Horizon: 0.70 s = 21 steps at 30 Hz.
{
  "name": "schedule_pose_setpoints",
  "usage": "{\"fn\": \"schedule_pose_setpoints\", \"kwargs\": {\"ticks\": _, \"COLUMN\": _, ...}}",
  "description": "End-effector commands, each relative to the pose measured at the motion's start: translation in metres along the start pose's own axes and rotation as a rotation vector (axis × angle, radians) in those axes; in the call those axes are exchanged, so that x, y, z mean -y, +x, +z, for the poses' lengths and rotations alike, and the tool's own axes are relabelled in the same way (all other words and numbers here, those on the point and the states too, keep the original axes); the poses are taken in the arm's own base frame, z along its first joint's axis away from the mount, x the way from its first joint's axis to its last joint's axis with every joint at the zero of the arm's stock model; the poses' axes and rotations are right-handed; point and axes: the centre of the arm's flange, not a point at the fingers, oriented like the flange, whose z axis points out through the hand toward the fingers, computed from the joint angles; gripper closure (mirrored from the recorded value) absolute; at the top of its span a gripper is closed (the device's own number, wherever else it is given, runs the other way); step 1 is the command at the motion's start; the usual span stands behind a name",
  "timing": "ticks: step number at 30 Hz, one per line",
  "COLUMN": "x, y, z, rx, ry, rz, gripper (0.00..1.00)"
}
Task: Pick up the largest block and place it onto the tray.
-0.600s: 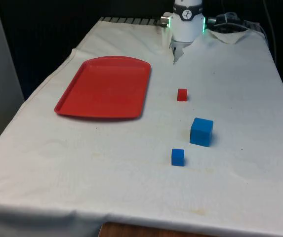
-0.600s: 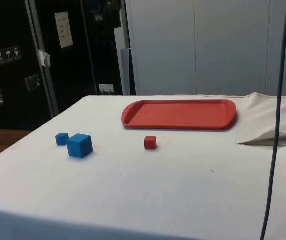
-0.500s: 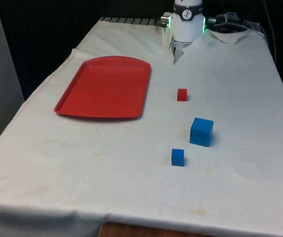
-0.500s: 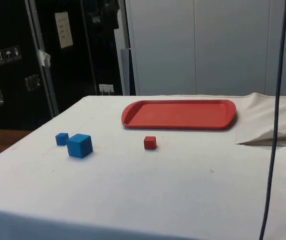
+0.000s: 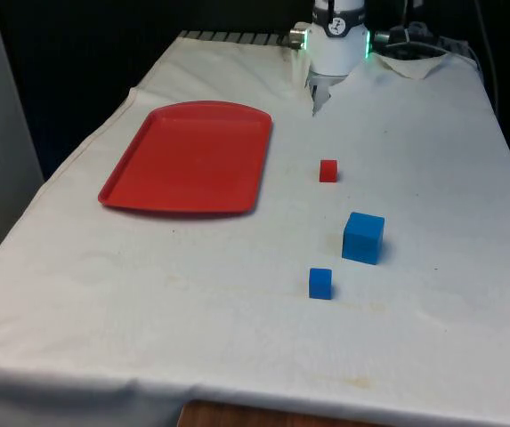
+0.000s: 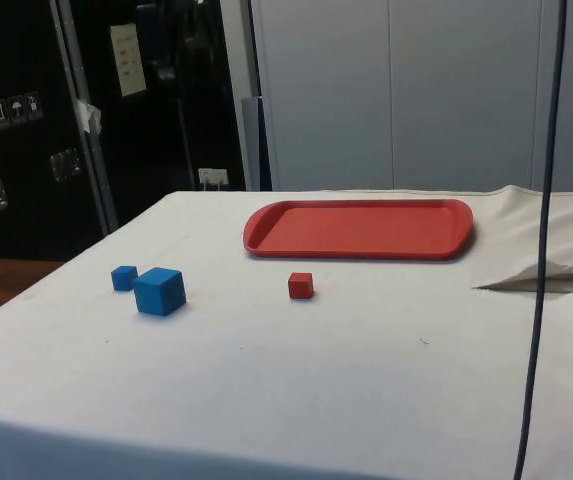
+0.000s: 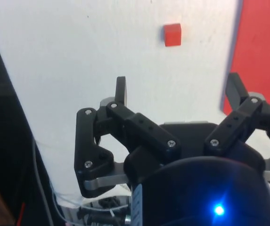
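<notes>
My gripper [image 7: 178, 94] is high over the table's robot end, fingers [image 7: 121, 92] spread wide, nothing between them: ready config for a top-down pick, no contact w/ any obj.

Target = large blue block [image 5: 363, 237], on the cloth toward the front view's right, well apart from the red tray [image 5: 190, 156]. Small blue block [image 5: 320, 283] sits just beside it, not touching; judged tight for finger clearance on that side. Small red block [image 5: 328, 171] lies between target and me. The tray holds nothing, flat surface free for placement.

Limits: wrist view catches the small red block [image 7: 172, 35] and a tray edge [image 7: 262, 47]; both fingers clear of the housing. Arm cropped in front view.
</notes>
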Motion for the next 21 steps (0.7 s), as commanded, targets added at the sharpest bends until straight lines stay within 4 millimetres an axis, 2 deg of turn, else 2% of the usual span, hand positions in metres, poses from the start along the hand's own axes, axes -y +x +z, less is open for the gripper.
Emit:
{"fn": "schedule_pose_setpoints", "kwargs": {"ticks": 1, "x": 0.006, "y": 0.004, "z": 0.004, "rx": 0.0, "ry": -0.003, "rz": 0.006, "gripper": 0.0}}
{"fn": "schedule_pose_setpoints", "kwargs": {"ticks": 9, "x": 0.028, "y": 0.026, "z": 0.026, "rx": -0.002, "ry": -0.022, "rz": 0.013, "gripper": 0.0}}
{"fn": "schedule_pose_setpoints", "kwargs": {"ticks": 10, "x": 0.025, "y": 0.025, "z": 0.023, "rx": -0.001, "ry": -0.025, "rz": 0.009, "gripper": 0.0}}
{"fn": "schedule_pose_setpoints", "kwargs": {"ticks": 17, "x": 0.047, "y": 0.047, "z": 0.049, "rx": -0.005, "ry": -0.038, "rz": 0.014, "gripper": 0.0}}
{"fn": "schedule_pose_setpoints", "kwargs": {"ticks": 21, "x": 0.051, "y": 0.054, "z": 0.056, "rx": -0.011, "ry": -0.042, "rz": 0.012, "gripper": 0.0}}
